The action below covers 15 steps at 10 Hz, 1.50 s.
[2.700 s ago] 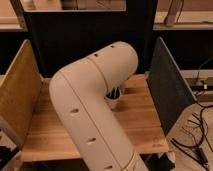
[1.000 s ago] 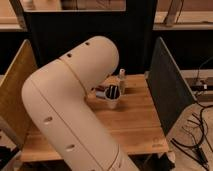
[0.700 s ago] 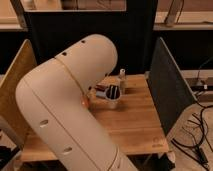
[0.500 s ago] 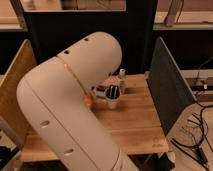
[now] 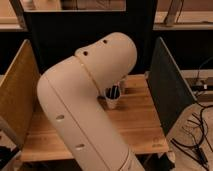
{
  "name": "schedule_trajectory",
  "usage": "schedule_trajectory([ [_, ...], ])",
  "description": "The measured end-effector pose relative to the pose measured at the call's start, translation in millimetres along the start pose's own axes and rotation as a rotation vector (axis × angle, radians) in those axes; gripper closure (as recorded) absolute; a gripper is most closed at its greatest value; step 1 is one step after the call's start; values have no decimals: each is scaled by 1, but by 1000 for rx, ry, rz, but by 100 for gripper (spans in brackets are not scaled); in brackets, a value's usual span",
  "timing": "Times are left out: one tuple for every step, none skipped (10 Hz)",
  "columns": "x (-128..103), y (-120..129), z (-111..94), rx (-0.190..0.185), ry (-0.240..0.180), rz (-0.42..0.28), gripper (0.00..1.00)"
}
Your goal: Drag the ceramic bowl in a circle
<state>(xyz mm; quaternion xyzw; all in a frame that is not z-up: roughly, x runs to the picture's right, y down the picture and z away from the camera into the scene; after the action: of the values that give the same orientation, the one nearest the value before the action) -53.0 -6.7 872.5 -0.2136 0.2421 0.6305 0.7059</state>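
Observation:
The ceramic bowl is hidden; my big white arm (image 5: 85, 110) fills the middle of the camera view and covers the table's left and centre. My gripper is also hidden behind the arm's bend, and it is shut; whether it holds or touches anything does not show. Just right of the arm, a small white cup (image 5: 113, 98) with dark contents stands on the wooden table (image 5: 137, 125).
A thin small upright object (image 5: 122, 85) stands just behind the cup. A yellow side panel (image 5: 17, 95) walls the table's left, a dark panel (image 5: 167, 90) its right, and a black board its back. Cables (image 5: 195, 137) lie on the floor to the right.
The arm has swung rightwards and closer to the cup. It now covers the small orange patch that showed left of the cup before. The cup has stayed in place.

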Motion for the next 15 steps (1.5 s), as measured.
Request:
schedule_trajectory([
  [-10, 14, -4, -16, -4, -24, 100],
  [-16, 29, -4, -19, -6, -53, 100],
  [-17, 41, -2, -21, -1, -81, 100],
  [-16, 53, 2, -22, 2, -116, 100],
  [-11, 68, 9, -21, 8, -166, 100],
  [-4, 78, 14, -16, 14, -205, 100],
  [9, 91, 22, -14, 28, -252, 100],
  [20, 93, 29, -3, 38, -282, 100],
  [29, 90, 35, 9, 46, -299, 100],
  [36, 80, 37, 26, 49, -293, 100],
  [40, 64, 37, 50, 52, -264, 100],
  [40, 46, 37, 74, 50, -224, 100],
  [38, 32, 35, 90, 48, -184, 100],
  [33, 17, 32, 102, 47, -138, 100],
  [21, 0, 26, 102, 41, -81, 100],
])
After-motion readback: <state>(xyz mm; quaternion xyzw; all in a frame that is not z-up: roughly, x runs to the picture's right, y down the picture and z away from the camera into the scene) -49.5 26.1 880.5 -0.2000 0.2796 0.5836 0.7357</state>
